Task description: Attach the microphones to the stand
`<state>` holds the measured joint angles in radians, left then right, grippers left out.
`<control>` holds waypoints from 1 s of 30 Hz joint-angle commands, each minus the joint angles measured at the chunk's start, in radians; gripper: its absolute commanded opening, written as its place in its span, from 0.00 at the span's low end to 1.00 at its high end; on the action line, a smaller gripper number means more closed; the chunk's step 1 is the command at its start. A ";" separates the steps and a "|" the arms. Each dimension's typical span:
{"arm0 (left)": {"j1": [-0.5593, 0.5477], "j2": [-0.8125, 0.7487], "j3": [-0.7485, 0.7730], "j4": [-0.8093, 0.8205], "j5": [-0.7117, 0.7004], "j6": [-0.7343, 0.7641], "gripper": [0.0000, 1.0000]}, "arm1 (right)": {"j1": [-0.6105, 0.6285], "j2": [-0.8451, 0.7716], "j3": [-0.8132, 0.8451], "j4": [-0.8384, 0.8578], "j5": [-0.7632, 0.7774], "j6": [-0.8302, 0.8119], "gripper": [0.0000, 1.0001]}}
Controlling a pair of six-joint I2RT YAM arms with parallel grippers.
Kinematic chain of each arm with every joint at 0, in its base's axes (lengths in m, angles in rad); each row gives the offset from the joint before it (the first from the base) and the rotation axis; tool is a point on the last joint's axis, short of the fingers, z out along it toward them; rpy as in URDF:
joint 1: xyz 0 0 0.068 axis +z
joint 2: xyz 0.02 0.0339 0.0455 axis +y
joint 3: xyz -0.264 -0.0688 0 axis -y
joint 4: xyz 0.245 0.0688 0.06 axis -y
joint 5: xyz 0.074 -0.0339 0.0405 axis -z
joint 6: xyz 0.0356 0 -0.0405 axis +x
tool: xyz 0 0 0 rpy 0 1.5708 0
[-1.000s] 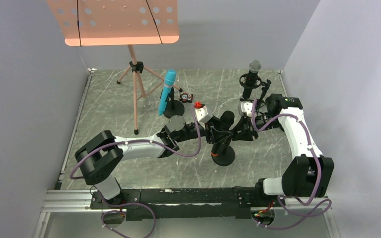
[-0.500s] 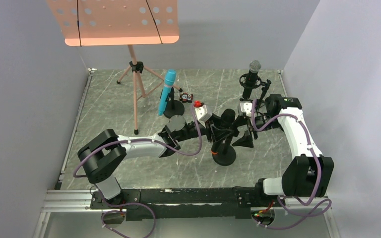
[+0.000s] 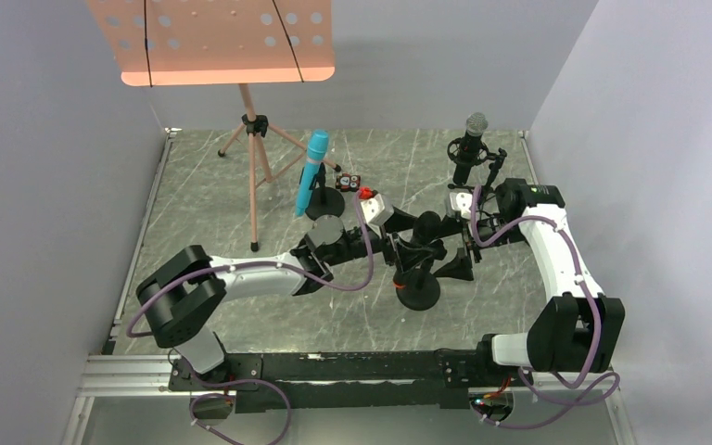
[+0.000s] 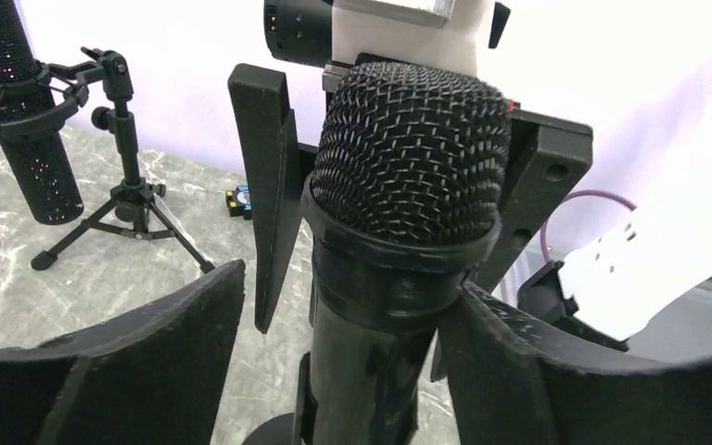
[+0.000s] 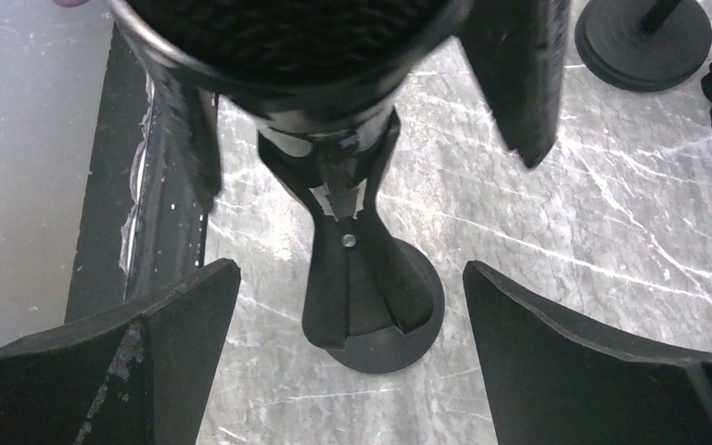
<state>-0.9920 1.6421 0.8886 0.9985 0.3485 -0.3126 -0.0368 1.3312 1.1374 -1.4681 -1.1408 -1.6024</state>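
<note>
A grey marbled table (image 3: 213, 222) carries everything. At its back left is a music stand (image 3: 213, 42) with a pink desk on a thin tripod.

Both arms reach to mid-table and meet around the orange-end mic (image 3: 424, 227). It sits head up, slightly tilted, in the clip of a round-based stand (image 3: 419, 295).

The left gripper (image 4: 343, 292) comes from the left with its fingers (image 4: 148, 362) spread either side of the mic, just under the mesh head. One finger is clear of the mic. The other lies against the collar or just beside it; I cannot tell which.

The right gripper (image 5: 350, 273) faces it from the other side with its fingers (image 5: 575, 362) wide apart. They flank the mic head without gripping it, and the clip shows between them.

The blue mic (image 3: 312, 171) leans in its own round-based holder, behind and to the left. The silver-head mic (image 3: 471, 139) hangs in a small tripod mount (image 4: 125, 199) at the back right. Small toys (image 3: 349, 182) lie beside the blue mic's base.
</note>
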 commanded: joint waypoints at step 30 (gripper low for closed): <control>0.007 -1.113 -0.539 -0.727 -0.337 -0.018 0.99 | 0.139 -0.098 -0.022 0.360 -0.029 0.406 0.49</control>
<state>-0.9871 0.6086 0.3794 0.3424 0.0761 -0.2787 0.1013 1.2350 1.1301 -1.1973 -1.1790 -1.2507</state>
